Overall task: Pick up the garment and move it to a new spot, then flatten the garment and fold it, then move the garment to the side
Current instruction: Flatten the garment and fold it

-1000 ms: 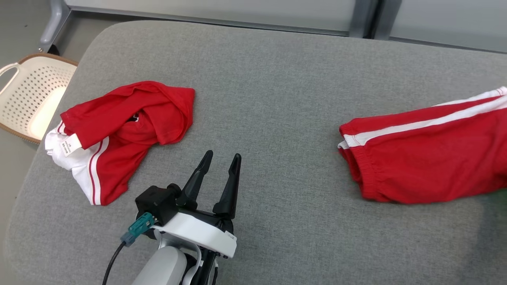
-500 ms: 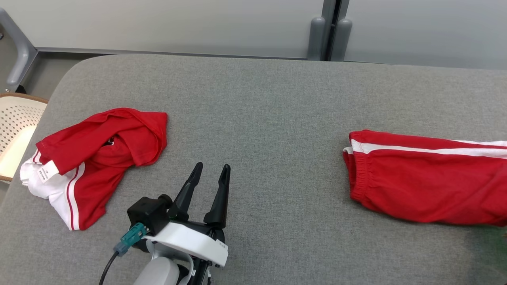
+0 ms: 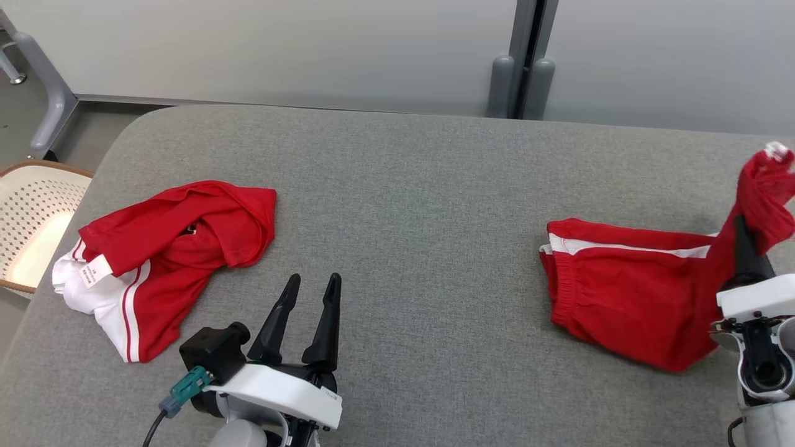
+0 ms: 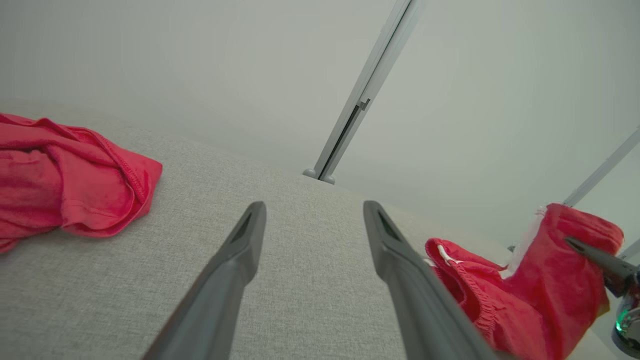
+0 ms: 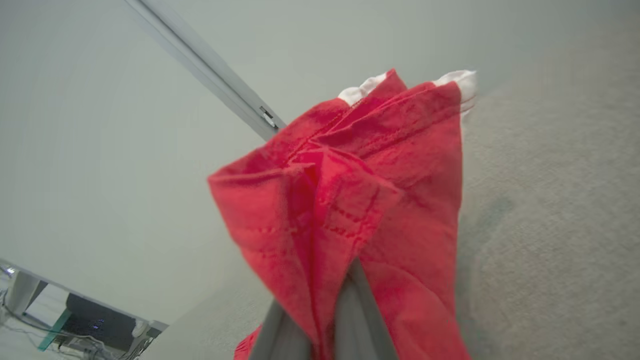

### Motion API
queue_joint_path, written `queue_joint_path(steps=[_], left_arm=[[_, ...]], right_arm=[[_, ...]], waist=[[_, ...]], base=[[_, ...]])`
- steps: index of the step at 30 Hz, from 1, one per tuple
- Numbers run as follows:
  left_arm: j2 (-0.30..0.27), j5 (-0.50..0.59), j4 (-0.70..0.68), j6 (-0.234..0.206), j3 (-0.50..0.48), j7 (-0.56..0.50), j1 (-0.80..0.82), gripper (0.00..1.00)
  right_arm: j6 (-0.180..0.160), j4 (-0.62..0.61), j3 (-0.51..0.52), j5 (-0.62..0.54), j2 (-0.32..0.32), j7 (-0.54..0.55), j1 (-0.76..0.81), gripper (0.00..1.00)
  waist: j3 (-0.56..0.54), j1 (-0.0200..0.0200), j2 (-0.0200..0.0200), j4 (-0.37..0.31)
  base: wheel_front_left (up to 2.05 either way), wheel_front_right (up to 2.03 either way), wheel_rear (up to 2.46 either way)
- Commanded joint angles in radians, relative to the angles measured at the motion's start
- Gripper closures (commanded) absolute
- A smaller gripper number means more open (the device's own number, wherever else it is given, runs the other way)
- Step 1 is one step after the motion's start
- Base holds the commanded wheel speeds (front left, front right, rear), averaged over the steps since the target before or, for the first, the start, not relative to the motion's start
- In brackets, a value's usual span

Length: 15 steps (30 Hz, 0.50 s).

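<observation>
The garment (image 3: pixel 621 292), red shorts with a white side stripe, lies at the right of the grey padded surface (image 3: pixel 404 186). Its right end is pulled up off the surface. My right gripper (image 3: pixel 743 222) is shut on that raised end, and bunched red cloth (image 5: pixel 350 190) with a white edge stands above its fingers (image 5: pixel 350 310). The left wrist view also has the shorts (image 4: pixel 540 280) with the right gripper (image 4: pixel 590 250) in them. My left gripper (image 3: pixel 313 279) hovers open over bare surface near the front, its fingers (image 4: pixel 240 260) holding nothing.
A second crumpled red and white garment (image 3: pixel 174 248) with a label lies at the left, close to my left gripper. A perforated cream basket (image 3: pixel 31 223) sits beyond the surface's left edge. Pale wall panels with a grey post (image 3: pixel 528 62) run behind.
The head camera has shifted. The right gripper has come into view, lifting the right end of the shorts off the surface. The left gripper stays open.
</observation>
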State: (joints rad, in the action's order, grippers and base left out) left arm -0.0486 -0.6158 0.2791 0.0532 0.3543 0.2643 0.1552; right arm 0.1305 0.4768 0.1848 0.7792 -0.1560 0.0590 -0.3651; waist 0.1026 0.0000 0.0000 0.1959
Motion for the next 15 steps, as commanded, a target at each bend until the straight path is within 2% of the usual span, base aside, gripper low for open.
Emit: queue_joint_path(steps=[1,6,15], left_arm=[[-0.004,-0.001,0.002,0.005,-0.004,0.000,-0.003,0.00],[-0.004,-0.002,0.006,-0.003,-0.002,0.000,-0.010,0.00],[-0.004,-0.003,0.012,-0.013,0.004,0.000,-0.025,0.00]], right_arm=[[0.000,-0.017,-0.022,0.021,-0.011,-0.002,0.019,1.00],[0.000,-0.099,-0.169,0.135,-0.051,0.013,0.079,1.00],[0.000,-0.151,-0.367,0.273,-0.108,0.008,0.131,1.00]], waist=[[-0.004,0.0000,0.0000,0.005],[-0.012,0.0000,0.0000,0.018],[-0.031,0.0000,0.0000,0.042]], base=[[0.00,0.00,0.00],[0.00,0.00,0.00],[0.00,0.00,0.00]])
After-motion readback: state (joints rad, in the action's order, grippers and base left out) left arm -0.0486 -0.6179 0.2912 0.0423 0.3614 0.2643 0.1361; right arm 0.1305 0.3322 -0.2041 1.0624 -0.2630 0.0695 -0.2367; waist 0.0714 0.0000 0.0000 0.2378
